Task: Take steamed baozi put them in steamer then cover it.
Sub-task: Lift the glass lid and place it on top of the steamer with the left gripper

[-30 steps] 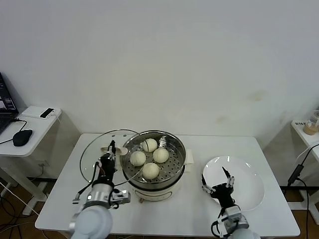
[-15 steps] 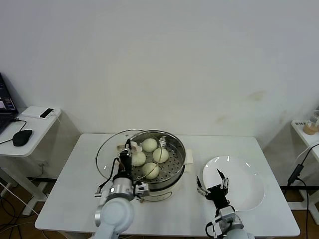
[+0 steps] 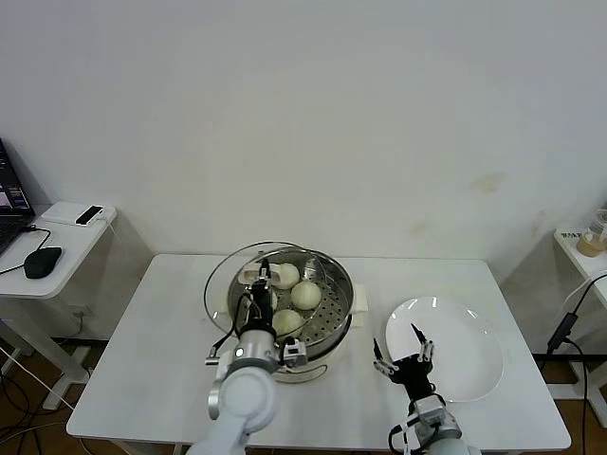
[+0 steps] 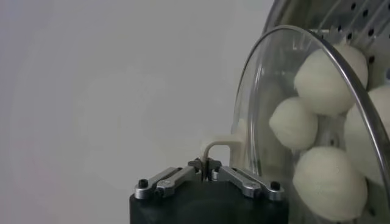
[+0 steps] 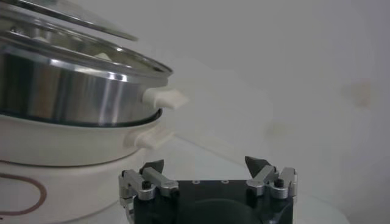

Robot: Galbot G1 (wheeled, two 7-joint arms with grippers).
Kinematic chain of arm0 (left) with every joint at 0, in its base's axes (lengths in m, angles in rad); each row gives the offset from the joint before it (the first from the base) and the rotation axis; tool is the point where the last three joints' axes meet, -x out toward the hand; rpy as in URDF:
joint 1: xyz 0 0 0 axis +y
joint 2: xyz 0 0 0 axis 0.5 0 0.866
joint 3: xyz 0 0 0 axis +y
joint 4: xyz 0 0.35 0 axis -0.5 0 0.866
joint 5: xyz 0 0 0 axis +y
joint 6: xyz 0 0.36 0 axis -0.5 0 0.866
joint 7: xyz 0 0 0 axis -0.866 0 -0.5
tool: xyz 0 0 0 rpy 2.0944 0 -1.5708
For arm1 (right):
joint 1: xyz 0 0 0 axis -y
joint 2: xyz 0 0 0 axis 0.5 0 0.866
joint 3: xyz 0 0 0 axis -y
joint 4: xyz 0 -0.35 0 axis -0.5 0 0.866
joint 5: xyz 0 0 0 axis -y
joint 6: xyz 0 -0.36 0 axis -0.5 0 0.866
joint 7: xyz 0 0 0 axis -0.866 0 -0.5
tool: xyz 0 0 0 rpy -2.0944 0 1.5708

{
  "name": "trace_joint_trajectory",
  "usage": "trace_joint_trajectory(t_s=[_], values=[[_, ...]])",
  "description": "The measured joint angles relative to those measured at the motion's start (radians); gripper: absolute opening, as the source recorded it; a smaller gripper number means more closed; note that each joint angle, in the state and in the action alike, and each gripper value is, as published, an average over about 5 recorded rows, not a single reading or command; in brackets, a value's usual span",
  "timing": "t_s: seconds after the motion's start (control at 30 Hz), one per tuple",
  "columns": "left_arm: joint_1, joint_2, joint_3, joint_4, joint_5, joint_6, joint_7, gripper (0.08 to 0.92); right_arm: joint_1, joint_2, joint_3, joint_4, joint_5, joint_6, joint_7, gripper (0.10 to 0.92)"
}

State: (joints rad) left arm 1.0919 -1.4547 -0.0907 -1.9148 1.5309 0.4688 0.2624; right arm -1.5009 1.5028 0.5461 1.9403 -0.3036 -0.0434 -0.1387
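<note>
The steel steamer (image 3: 334,313) on its cream-white base stands mid-table and holds several cream-white baozi (image 3: 305,295). My left gripper (image 3: 259,278) is shut on the cream-white handle (image 4: 218,146) of the clear glass cover (image 3: 224,275). It holds the cover above the steamer's left half, reaching past the left rim. In the left wrist view the baozi (image 4: 329,73) show through the glass. My right gripper (image 3: 403,357) is open and empty, low by the white plate's left edge. In the right wrist view (image 5: 204,164) the steamer (image 5: 73,91) stands close.
An empty white plate (image 3: 465,365) lies to the right of the steamer. A side table (image 3: 57,248) at the far left carries a mouse and a laptop corner. A shelf (image 3: 583,248) with a jar stands at the far right edge.
My left gripper has carried the cover rightward from beside the steamer to over its left half. The right gripper has drifted slightly left and lower by the plate.
</note>
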Motion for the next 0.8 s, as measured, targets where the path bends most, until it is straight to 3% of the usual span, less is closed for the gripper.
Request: trace_joint_trajectory(t_s=[0.8], values=[[0.014, -0.09, 0.048, 0.047, 0.107, -0.019, -0.003, 0.128, -0.002, 0.0, -0.01, -0.009, -0.004, -0.001, 0.0, 0.823]])
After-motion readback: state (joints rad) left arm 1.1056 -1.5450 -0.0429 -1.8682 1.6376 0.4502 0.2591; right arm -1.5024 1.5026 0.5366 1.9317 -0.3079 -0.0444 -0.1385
